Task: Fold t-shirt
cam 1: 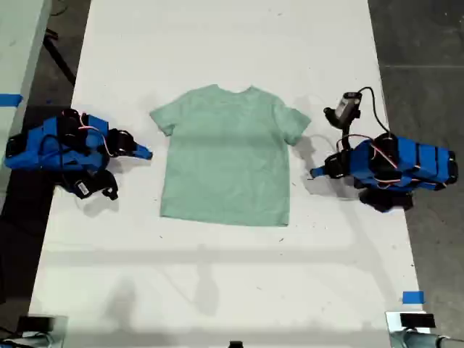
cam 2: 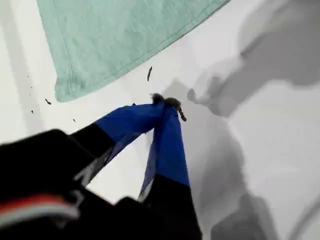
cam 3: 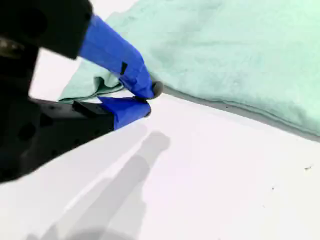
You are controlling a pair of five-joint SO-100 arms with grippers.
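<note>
The t-shirt (cam 1: 228,156) lies flat and spread open in the middle of the white desk (cam 1: 217,283), neck toward the far edge, both sleeves out. My first hand (cam 1: 313,173) sits low at the exterior view's right, just beside the shirt's side edge but not touching it. Its wrist view shows the blue fingertips (cam 2: 167,102) pinched together on nothing, with a hem corner of the shirt (cam 2: 115,35) ahead. My second hand (cam 1: 147,154) rests at the exterior view's left, just short of the sleeve. Up close, its fingers (cam 3: 146,100) are closed and empty, the cloth (cam 3: 240,50) lying just beyond them.
</note>
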